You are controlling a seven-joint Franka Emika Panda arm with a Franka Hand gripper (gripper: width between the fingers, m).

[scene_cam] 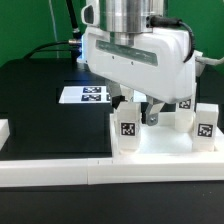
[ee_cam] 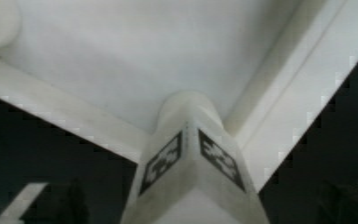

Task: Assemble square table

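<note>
The square table [scene_cam: 160, 145], upturned with legs [scene_cam: 128, 124] standing on it at the worktop's [scene_cam: 40, 110] near right, is partly hidden beneath the open claw [scene_cam: 150, 106] hanging just above it.

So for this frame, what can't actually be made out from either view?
- Gripper fingertips: exterior view, partly behind the front leg, contact unclear.
- Tabletop: exterior view, mostly covered by the arm and legs.
- Leg top: wrist view, cut off by the frame edge; tags blurred.
- Marker board: partly hidden behind the arm.
</note>
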